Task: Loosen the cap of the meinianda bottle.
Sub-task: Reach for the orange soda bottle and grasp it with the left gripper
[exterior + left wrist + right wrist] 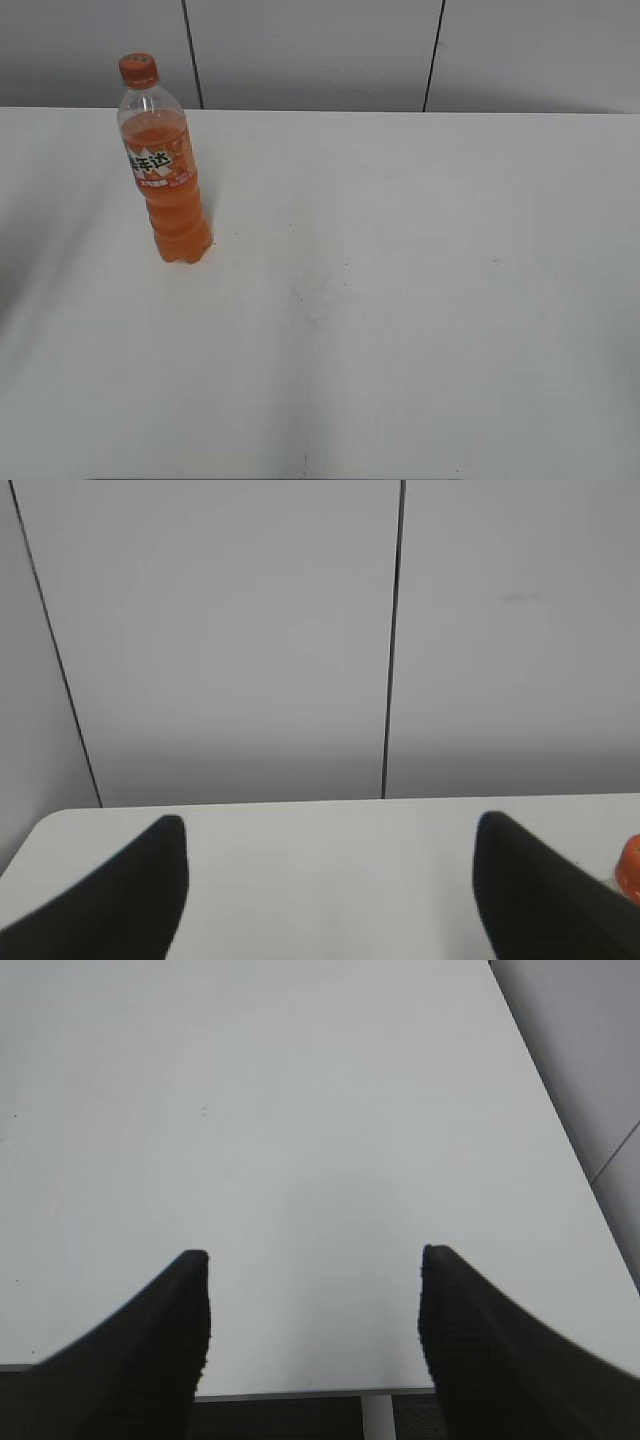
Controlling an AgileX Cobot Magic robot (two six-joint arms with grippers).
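Note:
The meinianda bottle (pixel 168 178) stands upright at the back left of the white table (pixel 400 300), clear plastic with orange drink and an orange-green label. Its orange ribbed cap (pixel 138 69) sits on top. Neither arm shows in the exterior view. In the left wrist view my left gripper (pixel 330 830) is open over bare table, and the orange cap (pixel 631 865) peeks in at the right edge beyond the right finger. My right gripper (pixel 312 1258) is open too, above the table near its front edge, with nothing between its fingers.
A grey panelled wall (pixel 320 50) with dark seams runs behind the table. The table's right edge (pixel 560 1150) and front edge (pixel 300 1393) show in the right wrist view, with a white table leg (pixel 378 1418) below.

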